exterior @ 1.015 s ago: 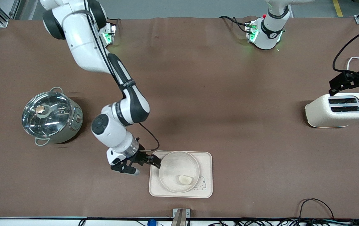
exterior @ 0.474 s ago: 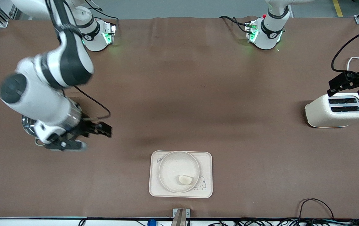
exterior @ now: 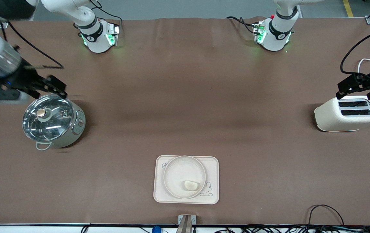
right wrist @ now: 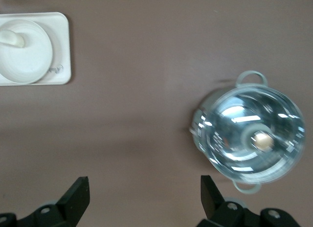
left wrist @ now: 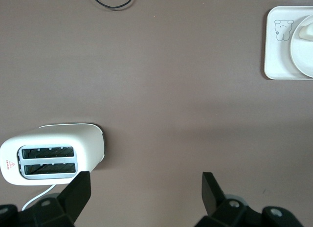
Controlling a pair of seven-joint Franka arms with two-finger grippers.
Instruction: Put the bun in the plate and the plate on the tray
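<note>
The cream rectangular tray with rounded corners and a small rabbit drawing (exterior: 186,179) is seen nearest to the front camera, near the table's edge. The round cream shallow plate with a raised rim (exterior: 184,176) is set on it. The small cream-white half-moon bun (exterior: 190,185) is laid in the plate, close to the rim beside the rabbit. Nothing is stood around the tray, and no gripper is near it.

Farther from the camera, toward the right arm's end of the table, a pale grey-green pot with a glass lid and loop handles (exterior: 53,121) is stood. The right gripper (exterior: 39,87) is held up in the air over the pot's farther edge; its black fingers are spread wide and nothing is held.

Toward the left arm's end, a cream two-slot toaster (exterior: 348,113) is stood. The left gripper (exterior: 359,85) is held over the toaster's farther edge; its fingers are spread wide too, with nothing between them.

The table is covered with a plain brown cloth (exterior: 185,97). Black cables (exterior: 324,210) are seen along the near edge.
</note>
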